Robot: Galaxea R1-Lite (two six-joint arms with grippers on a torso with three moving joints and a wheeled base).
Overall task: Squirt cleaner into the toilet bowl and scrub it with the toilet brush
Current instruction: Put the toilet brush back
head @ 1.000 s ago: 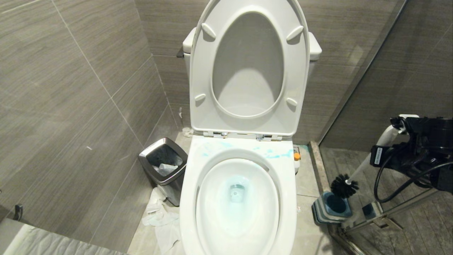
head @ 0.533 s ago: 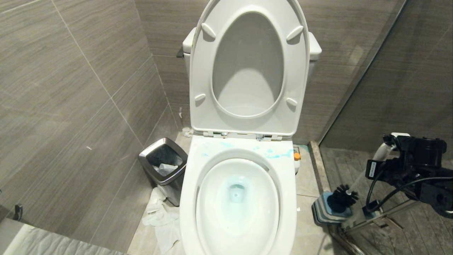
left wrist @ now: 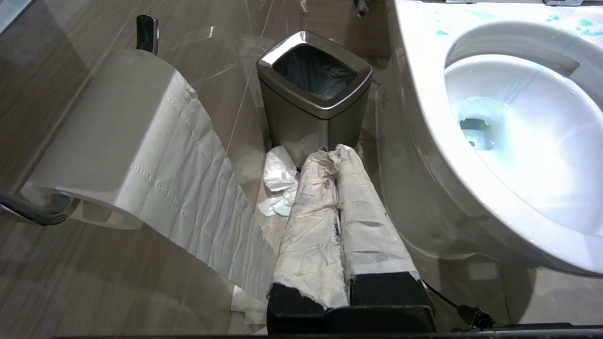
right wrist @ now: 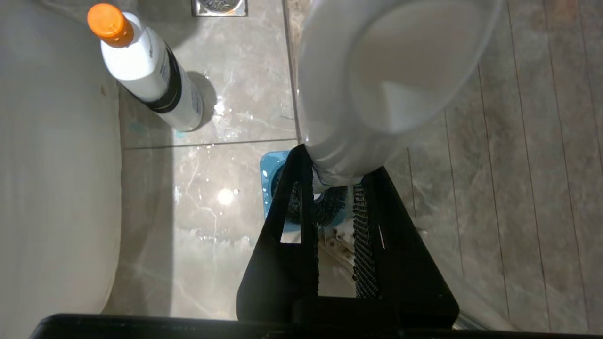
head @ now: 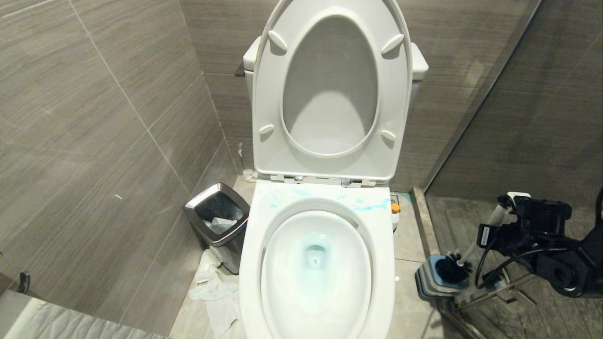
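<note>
Right gripper (right wrist: 335, 221) clamped on long white plastic toilet brush (head: 464, 260) handle; dark bristle head below it inside square blue striped holder (head: 431, 278). Left gripper (left wrist: 339, 155) closed, empty.

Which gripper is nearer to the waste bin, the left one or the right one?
Left. The left gripper hangs close in front of the waste bin; the right gripper holds the toilet brush beyond the toilet bowl.
</note>
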